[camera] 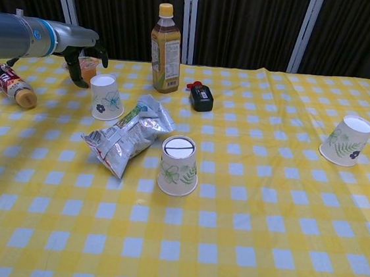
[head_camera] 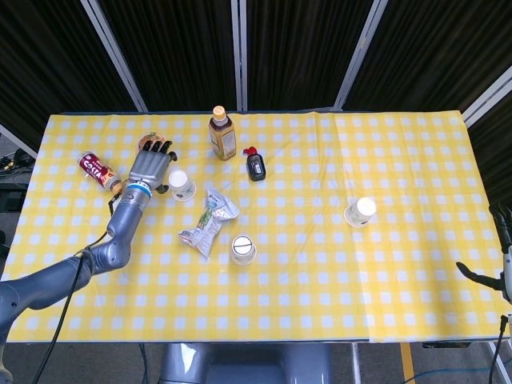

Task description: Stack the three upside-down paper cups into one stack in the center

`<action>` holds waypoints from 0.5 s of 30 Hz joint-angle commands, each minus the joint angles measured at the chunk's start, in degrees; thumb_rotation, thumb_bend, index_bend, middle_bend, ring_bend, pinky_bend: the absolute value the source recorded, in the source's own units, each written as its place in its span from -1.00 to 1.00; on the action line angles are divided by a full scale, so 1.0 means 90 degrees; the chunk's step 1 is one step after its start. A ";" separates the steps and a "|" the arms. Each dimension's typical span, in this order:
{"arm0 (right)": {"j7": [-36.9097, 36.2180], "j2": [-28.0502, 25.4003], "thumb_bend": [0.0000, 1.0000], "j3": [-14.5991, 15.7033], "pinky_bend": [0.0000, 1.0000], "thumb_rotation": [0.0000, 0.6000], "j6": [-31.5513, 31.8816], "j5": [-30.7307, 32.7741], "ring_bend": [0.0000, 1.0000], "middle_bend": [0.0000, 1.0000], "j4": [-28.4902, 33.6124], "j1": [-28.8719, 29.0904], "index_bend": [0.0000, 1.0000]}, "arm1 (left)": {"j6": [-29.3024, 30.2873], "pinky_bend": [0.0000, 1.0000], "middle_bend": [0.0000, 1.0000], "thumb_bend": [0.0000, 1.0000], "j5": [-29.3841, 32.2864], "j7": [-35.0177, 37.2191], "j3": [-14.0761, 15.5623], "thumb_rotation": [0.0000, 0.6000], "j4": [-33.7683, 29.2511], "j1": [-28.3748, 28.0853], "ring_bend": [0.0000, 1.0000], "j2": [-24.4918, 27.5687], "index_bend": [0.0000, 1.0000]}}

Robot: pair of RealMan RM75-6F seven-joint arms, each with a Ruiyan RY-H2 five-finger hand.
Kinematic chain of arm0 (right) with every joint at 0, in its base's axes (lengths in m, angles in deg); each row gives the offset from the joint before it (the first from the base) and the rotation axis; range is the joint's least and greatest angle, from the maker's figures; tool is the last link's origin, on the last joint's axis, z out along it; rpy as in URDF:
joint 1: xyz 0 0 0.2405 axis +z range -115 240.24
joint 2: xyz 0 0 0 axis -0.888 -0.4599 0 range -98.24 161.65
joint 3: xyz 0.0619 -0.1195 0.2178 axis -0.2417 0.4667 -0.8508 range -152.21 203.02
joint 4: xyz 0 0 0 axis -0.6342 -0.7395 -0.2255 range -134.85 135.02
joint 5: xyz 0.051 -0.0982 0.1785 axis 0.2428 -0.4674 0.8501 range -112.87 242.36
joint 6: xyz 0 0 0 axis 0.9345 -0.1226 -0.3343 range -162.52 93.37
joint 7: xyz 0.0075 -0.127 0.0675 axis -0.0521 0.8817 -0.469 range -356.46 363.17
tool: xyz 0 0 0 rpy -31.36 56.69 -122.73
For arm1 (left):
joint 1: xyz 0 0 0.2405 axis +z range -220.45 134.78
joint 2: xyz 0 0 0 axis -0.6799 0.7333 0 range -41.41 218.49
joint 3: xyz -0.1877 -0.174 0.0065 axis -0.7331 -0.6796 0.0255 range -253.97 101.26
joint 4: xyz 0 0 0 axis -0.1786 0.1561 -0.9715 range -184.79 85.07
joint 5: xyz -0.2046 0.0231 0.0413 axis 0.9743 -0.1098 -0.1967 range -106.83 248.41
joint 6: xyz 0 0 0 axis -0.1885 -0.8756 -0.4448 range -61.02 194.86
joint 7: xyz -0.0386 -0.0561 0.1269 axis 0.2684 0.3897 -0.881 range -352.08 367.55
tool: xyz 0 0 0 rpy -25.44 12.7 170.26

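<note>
Head view, left hand [head_camera: 152, 168]: fingers spread, holding nothing, hovering just beside the left cup [head_camera: 182, 185], on that cup's outer side; no contact that I can make out.
Chest view, same hand [camera: 86, 55]: dark fingers curl downward past the cup's far-left edge, apart from its wall.
Behind the hand: small snack tub [camera: 84, 70], partly hidden by the fingers, very near them. Risk: a wide sweep to close on the cup could clip the tub and shove it.
Outer side of the hand: red can [head_camera: 99, 170] lying flat, near but apart. Risk: looks low unless the forearm drops.
Inward of the hand: crumpled foil bag [head_camera: 210, 222] lies between the left cup and the centre cup [head_camera: 243, 249]. Risk: a cup carried low may drag across the bag, tip, or snag.
Grip risk: thin paper wall; too firm a squeeze would likely dent the cup and spoil nesting. Too loose, and it may slip.
Further inward: tea bottle [head_camera: 222, 134] and a small black object [head_camera: 255, 166], well clear of the likely path.
Far across: right cup [head_camera: 360, 212], untouched, well apart from the centre.
Right hand [head_camera: 502, 262]: at the table's right edge, only partly in frame, fingers look spread, holding nothing.
Stack: not begun; all three cups stand separate.
</note>
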 commanded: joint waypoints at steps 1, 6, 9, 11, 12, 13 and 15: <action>0.0006 -0.0002 -1.00 -0.0004 -1.00 1.00 0.0007 0.0005 -1.00 -1.00 0.0005 -0.0007 -1.00 | -0.0021 -1.00 -1.00 -0.41 0.0041 0.0027 0.0055 1.00 0.0056 -0.0065 -1.00 -0.0056 -0.48; 0.0005 -0.0002 -1.00 -0.0007 -1.00 1.00 0.0019 -0.0008 -1.00 -1.00 0.0000 -0.0015 -1.00 | -0.0039 -1.00 -1.00 -0.41 0.0110 0.0060 0.0173 1.00 0.0113 -0.0155 -1.00 -0.0128 -0.40; 0.0006 -0.0003 -1.00 -0.0004 -1.00 1.00 0.0012 -0.0015 -1.00 -1.00 0.0005 -0.0016 -1.00 | -0.0033 -1.00 -1.00 -0.40 0.0155 0.0087 0.0230 1.00 0.0166 -0.0193 -1.00 -0.0178 -0.23; 0.0014 -0.0003 -1.00 0.0000 -1.00 1.00 0.0012 -0.0022 -1.00 -1.00 0.0009 -0.0019 -1.00 | -0.0017 -1.00 -1.00 -0.37 0.0156 0.0125 0.0261 1.00 0.0180 -0.0208 -1.00 -0.0200 -0.13; 0.0015 -0.0002 -1.00 0.0000 -1.00 1.00 0.0012 -0.0023 -1.00 -1.00 0.0009 -0.0019 -1.00 | -0.0011 -1.00 -1.00 -0.35 0.0152 0.0134 0.0266 1.00 0.0177 -0.0209 -1.00 -0.0202 -0.10; 0.0018 -0.0002 -1.00 0.0002 -1.00 1.00 0.0014 -0.0028 -1.00 -1.00 0.0007 -0.0020 -1.00 | 0.0006 -1.00 -1.00 -0.31 0.0137 0.0156 0.0276 1.00 0.0163 -0.0208 -1.00 -0.0200 -0.08; 0.0029 0.0001 -1.00 0.0004 -1.00 1.00 0.0029 -0.0045 -1.00 -1.00 0.0014 -0.0023 -1.00 | 0.0046 -1.00 -1.00 -0.24 0.0084 0.0211 0.0291 1.00 0.0112 -0.0198 -1.00 -0.0177 -0.05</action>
